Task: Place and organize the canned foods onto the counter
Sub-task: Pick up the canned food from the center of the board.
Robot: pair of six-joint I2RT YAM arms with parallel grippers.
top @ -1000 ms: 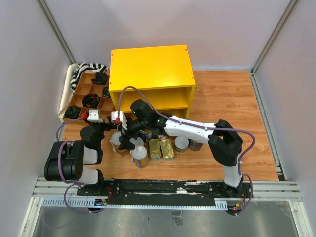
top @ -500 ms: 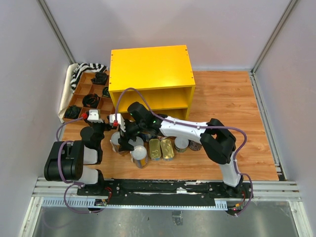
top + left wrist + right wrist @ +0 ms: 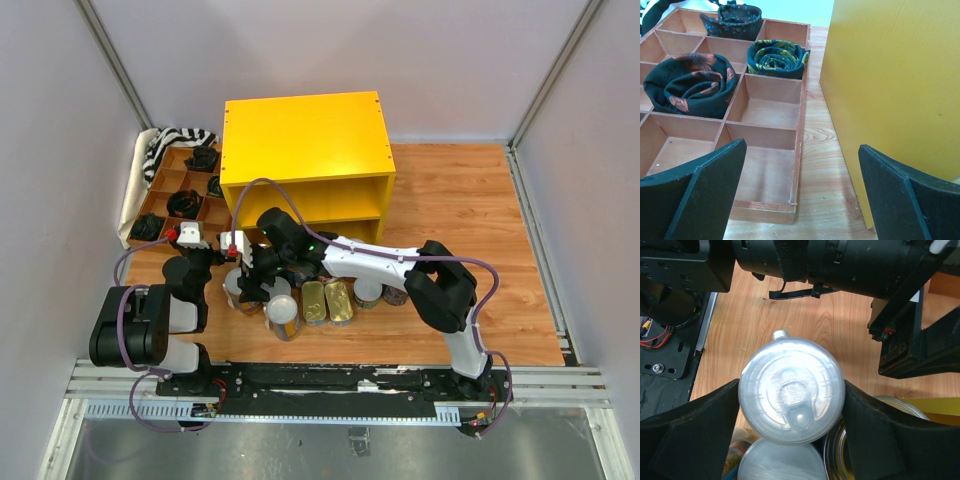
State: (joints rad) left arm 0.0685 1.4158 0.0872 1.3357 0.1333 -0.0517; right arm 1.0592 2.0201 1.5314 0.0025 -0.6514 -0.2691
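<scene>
Wooden table [image 3: 460,200] carries the yellow shelf unit [image 3: 305,140] in the upper centre of the top view, and the canned foods [image 3: 327,300] stand grouped just below it. The right tool [image 3: 252,283] grips a white-lidded can [image 3: 791,396] at the left of this group. The left tool [image 3: 800,200] is wide open, facing the divided tray [image 3: 765,130].

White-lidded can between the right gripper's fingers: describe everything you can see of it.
The white-lidded can is seen from straight above. It has a round, translucent whitish plastic lid with a small tab on its rim, and a pull-ring shows faintly through the lid. It stands upright on the wooden table. The right gripper straddles it, and its black fingers appear to touch the can on both sides. A second white lid abuts it at the bottom of the view. Its label is hidden.
</scene>
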